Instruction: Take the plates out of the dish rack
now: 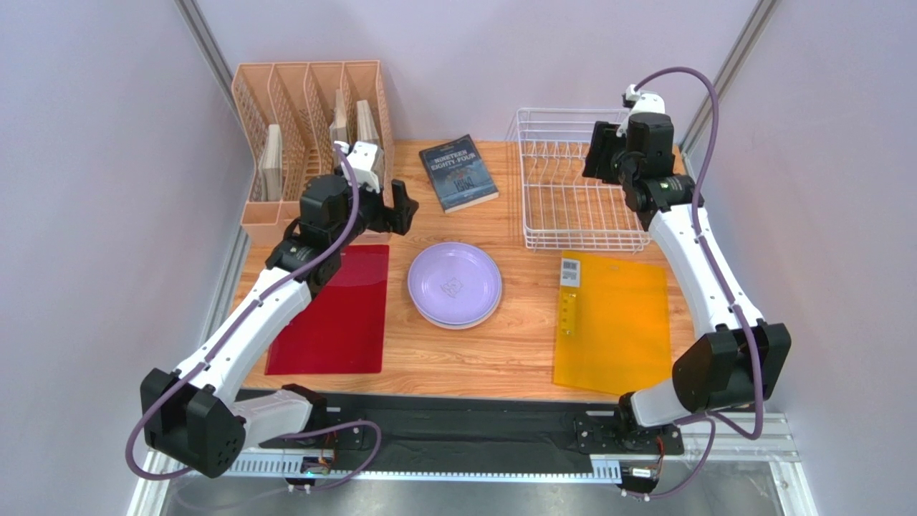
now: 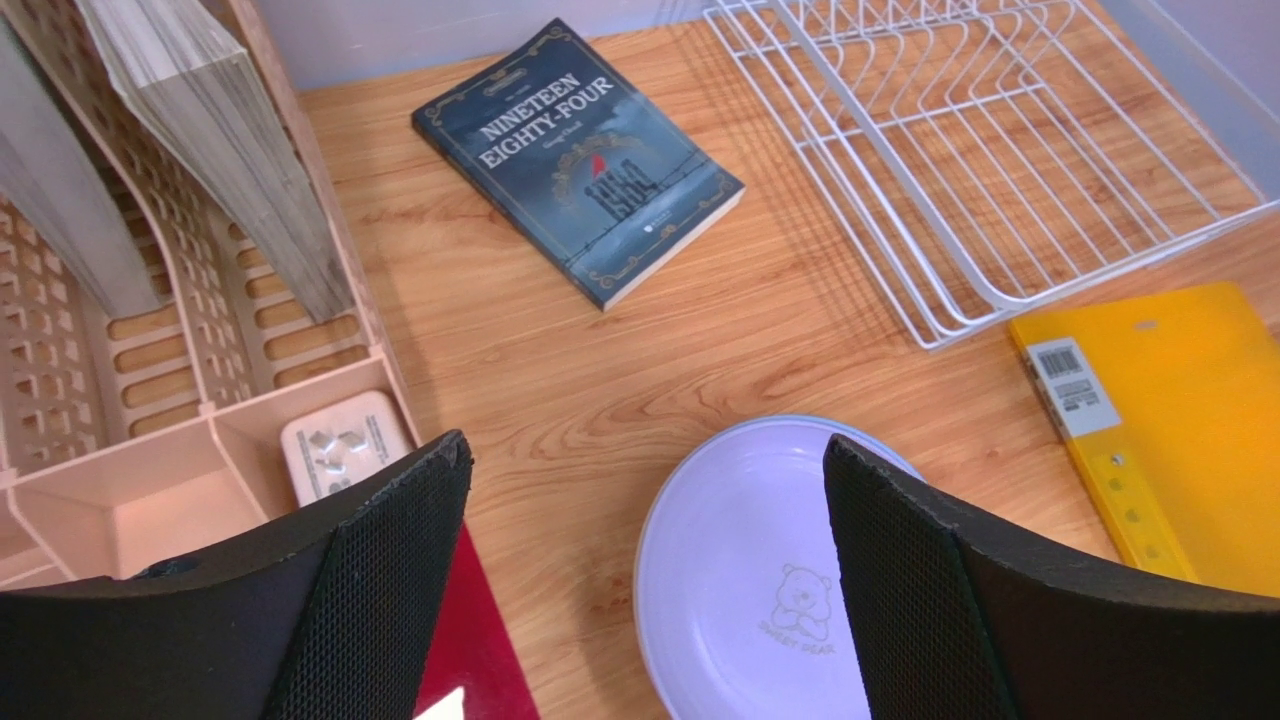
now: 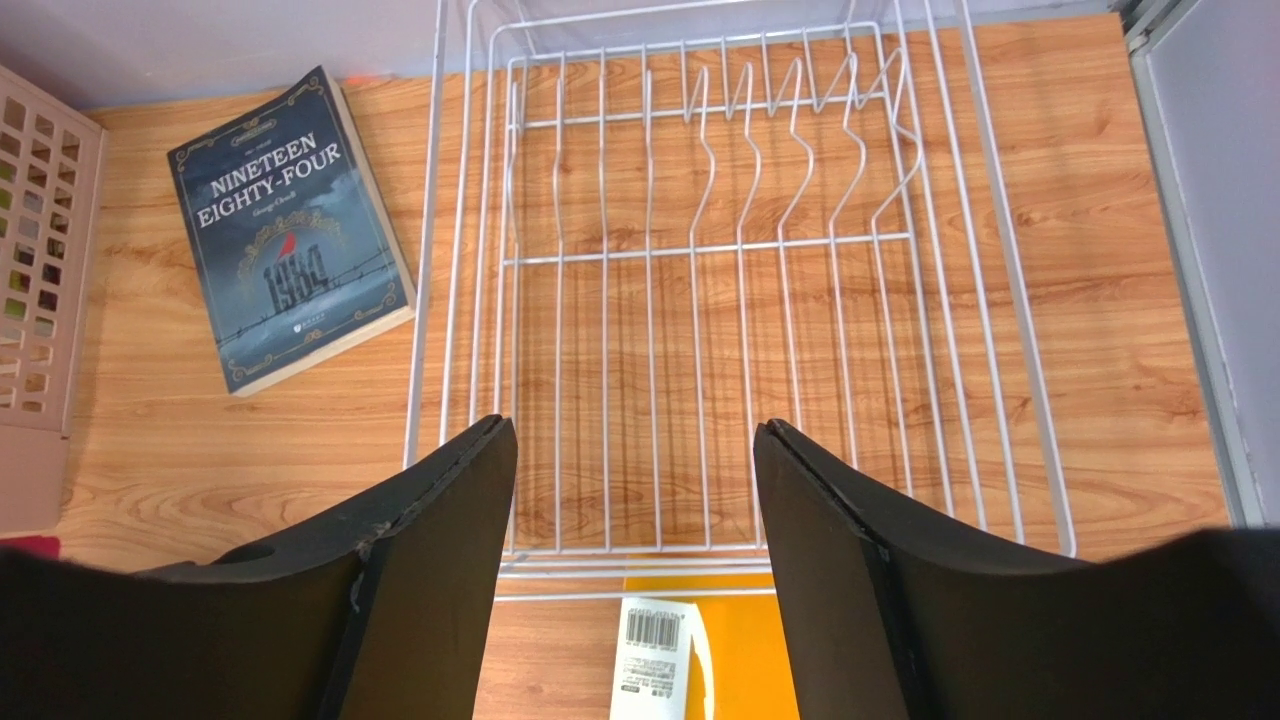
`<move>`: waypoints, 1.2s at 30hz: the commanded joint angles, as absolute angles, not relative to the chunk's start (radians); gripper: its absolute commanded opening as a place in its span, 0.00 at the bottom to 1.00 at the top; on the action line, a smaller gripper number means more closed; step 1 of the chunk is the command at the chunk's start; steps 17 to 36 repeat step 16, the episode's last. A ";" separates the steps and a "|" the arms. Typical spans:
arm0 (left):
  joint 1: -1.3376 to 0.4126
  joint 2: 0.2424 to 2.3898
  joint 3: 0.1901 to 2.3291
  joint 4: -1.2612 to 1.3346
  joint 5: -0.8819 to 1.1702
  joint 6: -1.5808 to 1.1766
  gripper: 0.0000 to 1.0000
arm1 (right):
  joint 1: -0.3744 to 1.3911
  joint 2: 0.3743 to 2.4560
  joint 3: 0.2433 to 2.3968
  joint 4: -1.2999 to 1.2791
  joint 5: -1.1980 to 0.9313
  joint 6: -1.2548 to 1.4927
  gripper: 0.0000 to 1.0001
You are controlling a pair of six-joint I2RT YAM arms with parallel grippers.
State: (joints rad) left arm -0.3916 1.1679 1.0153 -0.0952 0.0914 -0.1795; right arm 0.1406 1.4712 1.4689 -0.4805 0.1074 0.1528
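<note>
The plates lie stacked flat on the table's middle, the lavender plate on top with a bear mark. The ones beneath are nearly hidden; only a thin light blue rim shows. The white wire dish rack stands at the back right, and no plate shows in it. My left gripper is open and empty, above the table just left of the stack. My right gripper is open and empty, held above the rack's near end.
A peach slotted organiser with books stands at the back left. A dark paperback lies between it and the rack. A red folder lies left of the stack, a yellow folder right of it, in front of the rack.
</note>
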 commanded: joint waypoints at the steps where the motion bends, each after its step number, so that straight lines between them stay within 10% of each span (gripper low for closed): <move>1: -0.394 1.147 1.048 -0.115 0.045 -0.137 0.92 | 0.135 1.421 1.436 -0.408 0.155 0.112 0.65; 36: -0.394 1.131 1.043 -0.110 0.015 -0.120 0.93 | 0.135 1.388 1.422 -0.397 0.181 0.117 0.82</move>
